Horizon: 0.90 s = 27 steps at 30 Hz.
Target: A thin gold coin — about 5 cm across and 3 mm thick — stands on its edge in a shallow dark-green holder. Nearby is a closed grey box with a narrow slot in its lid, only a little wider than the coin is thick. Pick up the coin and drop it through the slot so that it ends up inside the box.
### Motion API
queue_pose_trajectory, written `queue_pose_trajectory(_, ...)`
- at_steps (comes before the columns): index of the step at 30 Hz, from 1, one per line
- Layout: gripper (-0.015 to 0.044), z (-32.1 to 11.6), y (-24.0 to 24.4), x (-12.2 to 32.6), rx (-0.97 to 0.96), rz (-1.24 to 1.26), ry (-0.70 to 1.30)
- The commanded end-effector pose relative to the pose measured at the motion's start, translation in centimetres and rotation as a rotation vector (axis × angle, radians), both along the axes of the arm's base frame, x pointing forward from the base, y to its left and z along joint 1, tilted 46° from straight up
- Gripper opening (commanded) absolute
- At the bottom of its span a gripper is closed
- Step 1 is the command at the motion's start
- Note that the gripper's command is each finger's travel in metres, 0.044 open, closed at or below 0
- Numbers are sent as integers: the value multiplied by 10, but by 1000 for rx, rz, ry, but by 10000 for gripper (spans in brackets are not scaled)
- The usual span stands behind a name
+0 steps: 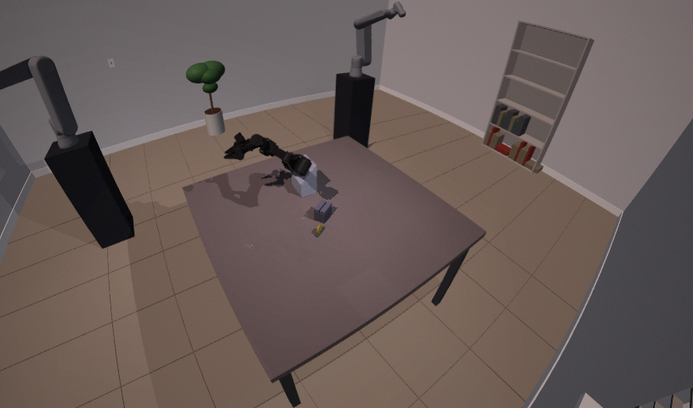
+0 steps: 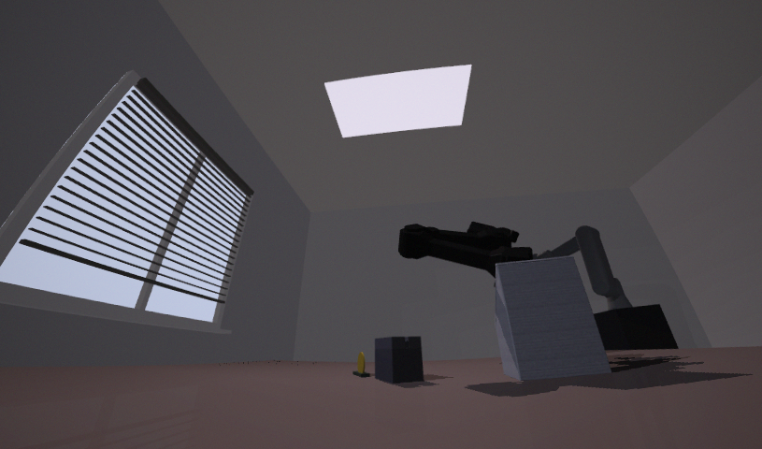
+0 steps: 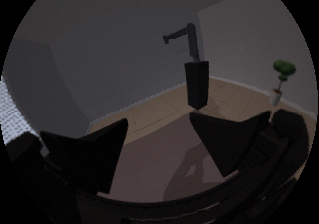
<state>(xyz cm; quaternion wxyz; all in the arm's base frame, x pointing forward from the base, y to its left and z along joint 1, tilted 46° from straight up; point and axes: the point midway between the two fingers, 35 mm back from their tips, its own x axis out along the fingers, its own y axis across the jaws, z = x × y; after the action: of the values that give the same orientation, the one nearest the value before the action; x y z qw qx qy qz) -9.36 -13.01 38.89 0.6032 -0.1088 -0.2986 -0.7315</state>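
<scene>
Near the middle of the tabletop [image 1: 360, 252] [image 2: 262, 412] [image 3: 150, 176], a thin gold coin [image 1: 320, 228] [image 2: 361, 362] stands upright on its edge in a shallow dark-green holder [image 1: 317, 234] [image 2: 362, 374]. Just beside the holder, toward the tabletop's far-left edge as the top view shows it, sits a closed grey box [image 1: 322, 212] [image 2: 398, 359] with a narrow slot in its lid. The coin is outside the box.

Farther toward that same edge, a pale, slant-sided block [image 1: 305, 185] [image 2: 551, 320] stands beneath the base of a black robot arm [image 1: 273, 147] [image 2: 456, 244]. The arm is raised and folded back, away from the coin. Its gripper [image 1: 226, 154] [image 3: 159, 119] is high up, well apart from both coin and box. The two dark fingers are spread wide, with nothing between them; the wrist view looks past them toward the tabletop's edge and the tiled floor [image 3: 164, 107] beyond.
</scene>
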Motion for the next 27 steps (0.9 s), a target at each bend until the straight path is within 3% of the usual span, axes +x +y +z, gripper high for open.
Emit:
queue_pose_trajectory(1,374,0,-1,-1,-3,6,-7)
queue_pose_trajectory(9,164,9,-43,-23,-46,228,-316)
queue_pose_trajectory(18,161,-18,-129,-9,116,426,-655)
queue_pose_trajectory(27,161,-76,-205,69,473,535,-854)
